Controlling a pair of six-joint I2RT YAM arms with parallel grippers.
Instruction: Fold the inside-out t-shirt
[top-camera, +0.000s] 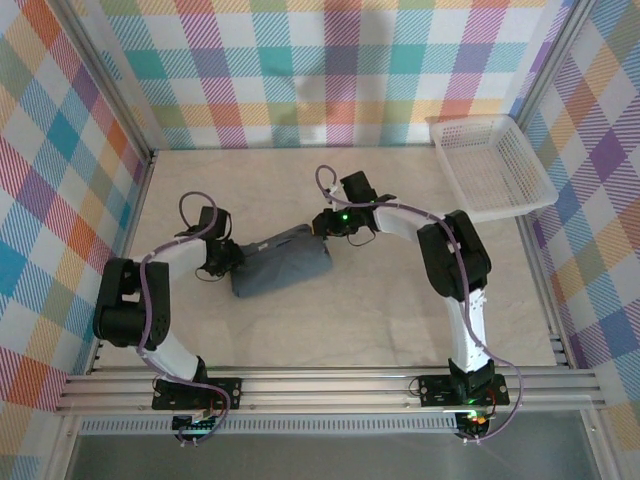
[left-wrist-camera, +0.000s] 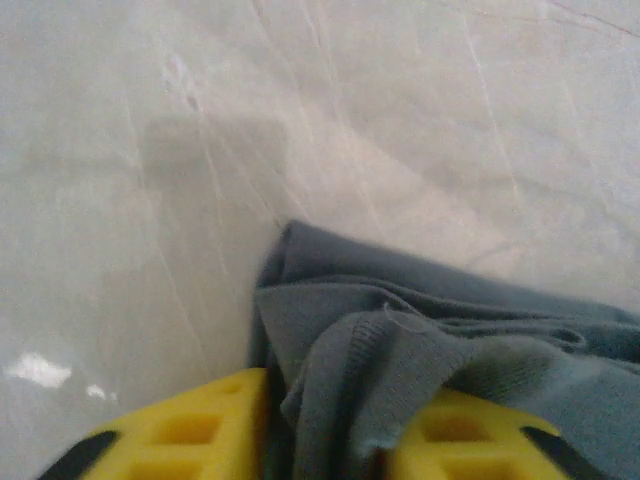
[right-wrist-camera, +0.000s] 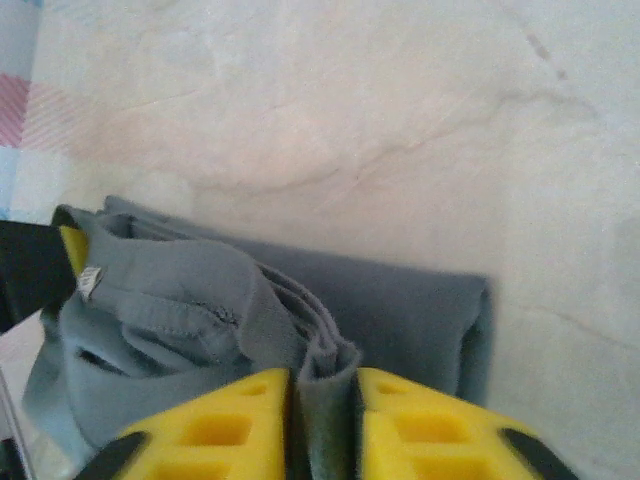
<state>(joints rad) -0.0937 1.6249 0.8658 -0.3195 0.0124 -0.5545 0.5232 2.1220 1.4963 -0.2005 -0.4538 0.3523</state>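
Observation:
The inside-out t-shirt (top-camera: 283, 263) lies mid-table as a small slate-grey folded bundle. My left gripper (top-camera: 228, 262) is at its left end. In the left wrist view the yellow fingers (left-wrist-camera: 190, 430) stand apart, and a bunched fold of the t-shirt (left-wrist-camera: 400, 330) fills the gap of the left gripper (left-wrist-camera: 335, 440). My right gripper (top-camera: 325, 228) is at the bundle's far right corner. In the right wrist view a narrow upright fold of the t-shirt (right-wrist-camera: 400, 300) stands between the fingers of the right gripper (right-wrist-camera: 325, 420), with a thin dark gap on each side.
A white mesh basket (top-camera: 492, 211) sits tilted at the back right corner. Bare beige table (top-camera: 400, 300) stretches in front of and behind the bundle. Checked walls close in the back and both sides, and a metal rail runs along the near edge.

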